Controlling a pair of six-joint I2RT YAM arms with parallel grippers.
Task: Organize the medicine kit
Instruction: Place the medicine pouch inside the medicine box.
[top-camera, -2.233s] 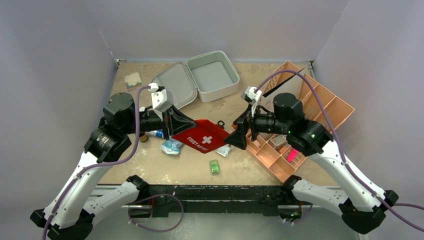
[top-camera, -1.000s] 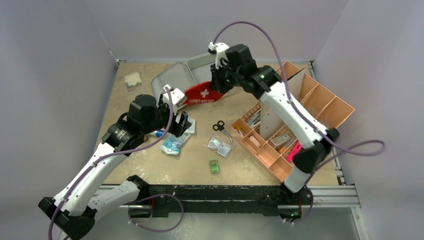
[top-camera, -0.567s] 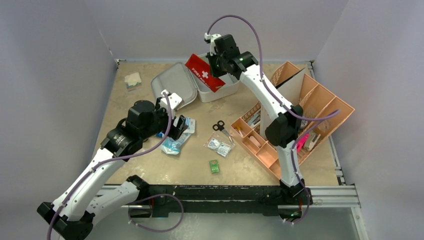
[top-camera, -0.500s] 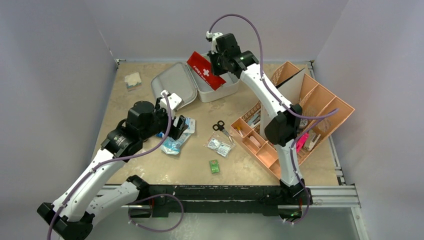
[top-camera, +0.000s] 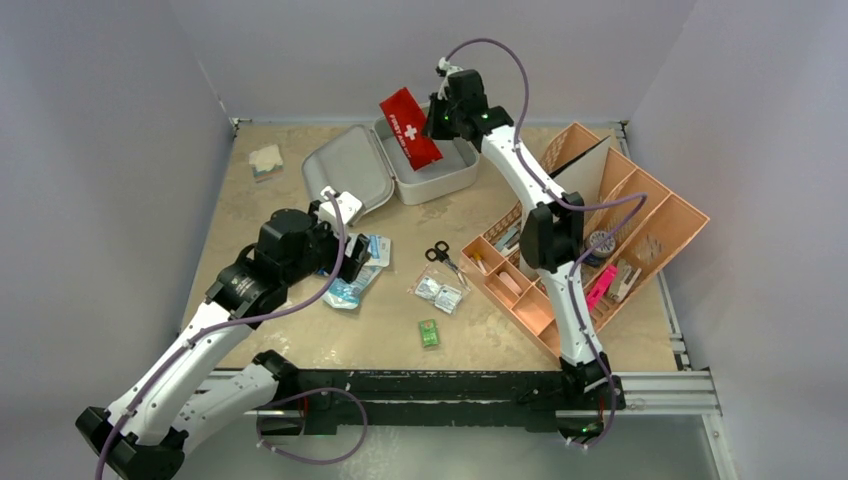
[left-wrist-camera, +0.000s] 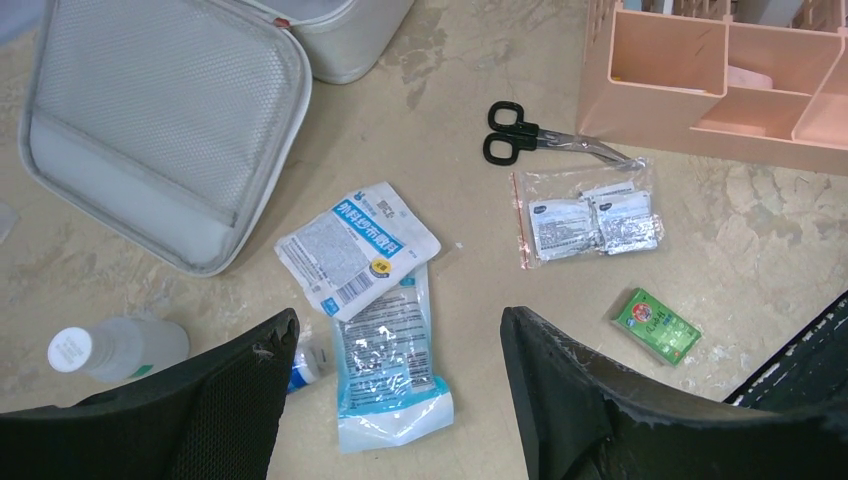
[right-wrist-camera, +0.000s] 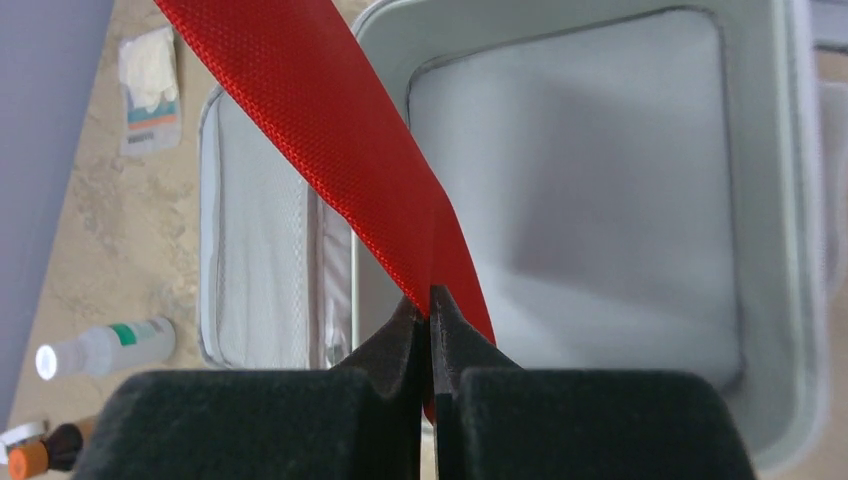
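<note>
Kit (top-camera: 437, 170) sat open at 12 o'clock on the table (top-camera: 250, 215), lid (top-camera: 350, 175) flat at its 9. R gripper (right-wrist-camera: 431, 300) was clamped tight on red pouch (right-wrist-camera: 330, 130), dangling it over kit's 10 o'clock corner. L gripper (left-wrist-camera: 398, 318) hovered w/ fingers wide apart over blue packets (left-wrist-camera: 357, 250). Scissors (left-wrist-camera: 540, 140) lay at their 2 o'clock, just beside tray (left-wrist-camera: 700, 80).
</note>
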